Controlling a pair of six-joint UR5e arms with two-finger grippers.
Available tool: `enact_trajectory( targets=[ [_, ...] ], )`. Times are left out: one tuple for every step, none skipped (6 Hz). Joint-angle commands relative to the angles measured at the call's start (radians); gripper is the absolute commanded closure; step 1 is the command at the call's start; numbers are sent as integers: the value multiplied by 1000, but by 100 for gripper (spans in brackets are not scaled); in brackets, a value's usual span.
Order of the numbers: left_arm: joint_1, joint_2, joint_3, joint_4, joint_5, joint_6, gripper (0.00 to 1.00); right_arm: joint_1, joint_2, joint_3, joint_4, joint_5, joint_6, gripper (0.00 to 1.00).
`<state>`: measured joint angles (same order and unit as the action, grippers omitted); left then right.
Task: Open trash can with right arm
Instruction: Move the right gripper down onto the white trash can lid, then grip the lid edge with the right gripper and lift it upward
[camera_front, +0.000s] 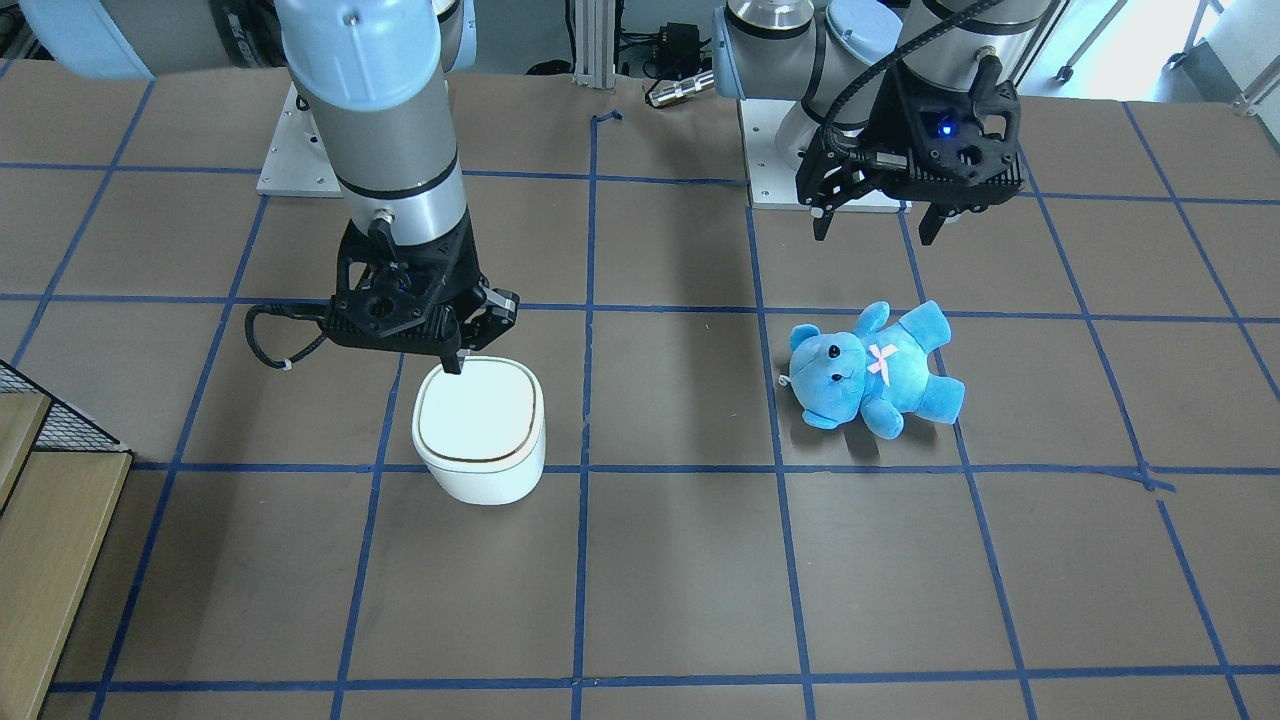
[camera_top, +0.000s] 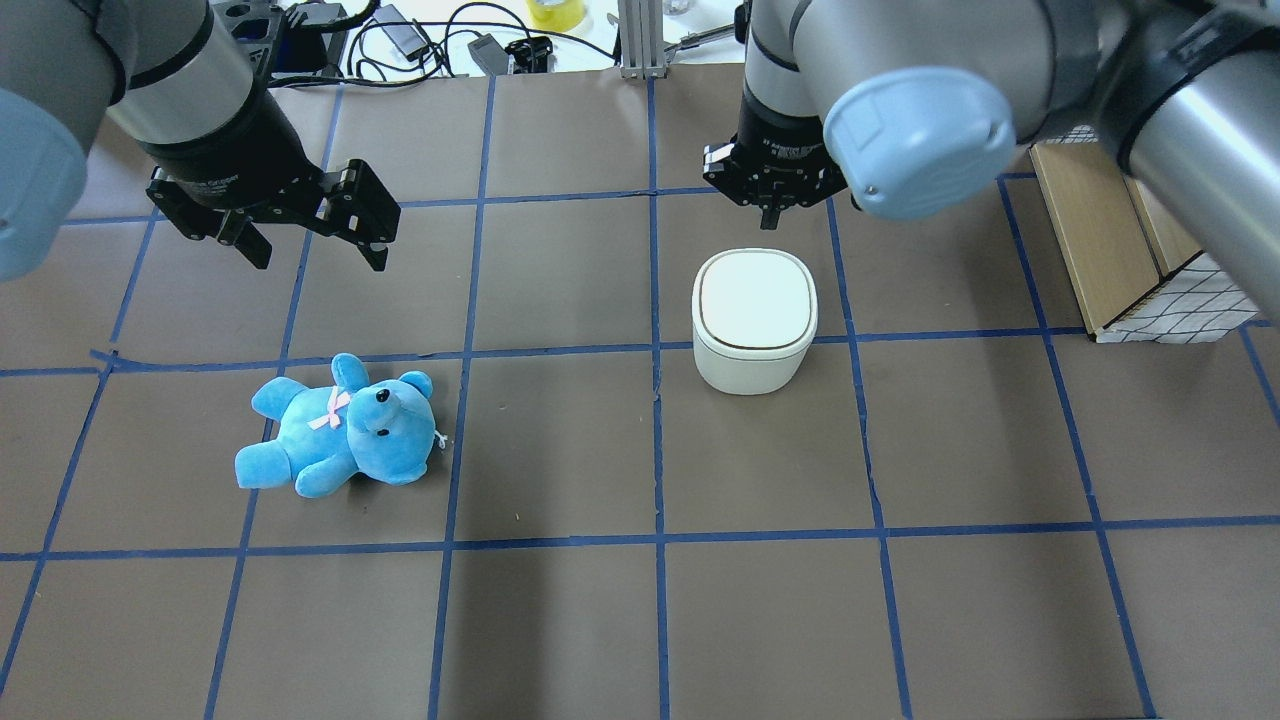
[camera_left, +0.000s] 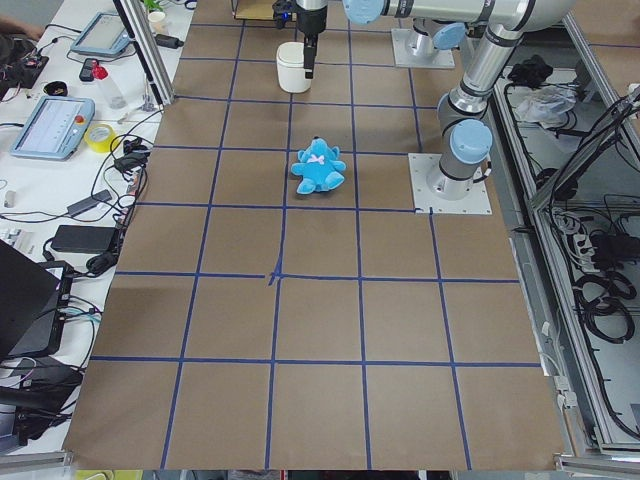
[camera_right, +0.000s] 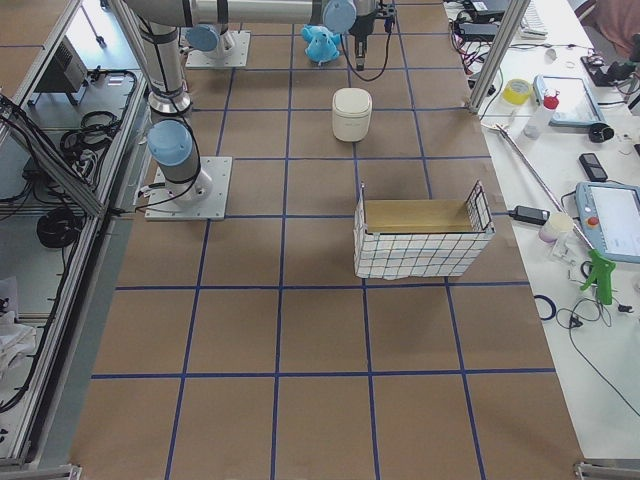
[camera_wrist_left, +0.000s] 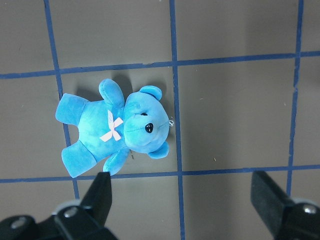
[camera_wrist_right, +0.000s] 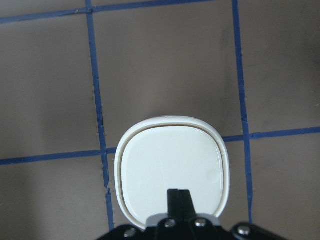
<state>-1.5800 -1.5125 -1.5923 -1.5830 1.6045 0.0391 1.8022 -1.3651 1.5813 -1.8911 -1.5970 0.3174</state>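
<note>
**Right pincer pressed shut at the rim of the closed trash can**

From the front-facing camera, the right arm was on the view's left. The right gripper pointed straight down with its two fingers pressed together, the tip at the far edge of the lid. Whether the tip touched the lid could not be told. The trash can stood upright on the table, its lid flat and shut. On the view's right the left gripper hung spread wide and held nothing, beyond the blue teddy bear. The bear lay on its back, well apart from the can.

Overhead, the can sat right of the table's middle, with the narrow right pincer at its far edge. The bear lay on the left, nearer than the open left pincer.

From the left-end camera the can was small and far, with a dark gripper just beside it.

From the right-end camera the can stood between the bear, farther off, and a wire basket, nearer.

The left wrist camera showed the bear face up, beyond two widely parted fingertips.

The right wrist camera showed the closed fingers overlapping the lid's near edge
</note>
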Motion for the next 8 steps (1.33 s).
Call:
enact_trajectory(
  targets=[
    [0, 0, 0, 0, 0, 1, 0, 2, 30, 146, -172, -14, -8, 100],
    [0, 0, 0, 0, 0, -1, 0, 2, 38, 155, -174, -12, -8, 100],
    [0, 0, 0, 0, 0, -1, 0, 2, 58, 151, -169, -14, -8, 100],
    [0, 0, 0, 0, 0, -1, 0, 2, 58, 152, -169, -12, -8, 100],
    [0, 0, 0, 0, 0, -1, 0, 2, 60, 154, -166, -11, -6, 100],
    [0, 0, 0, 0, 0, 1, 0, 2, 69, 158, -166, -8, -4, 100],
    [-2, 0, 0, 0, 0, -1, 0, 2, 67, 158, -166, -5, 0, 100],
    [0, 0, 0, 0, 0, 1, 0, 2, 61, 145, -166, 3, 2, 99]
  ],
)
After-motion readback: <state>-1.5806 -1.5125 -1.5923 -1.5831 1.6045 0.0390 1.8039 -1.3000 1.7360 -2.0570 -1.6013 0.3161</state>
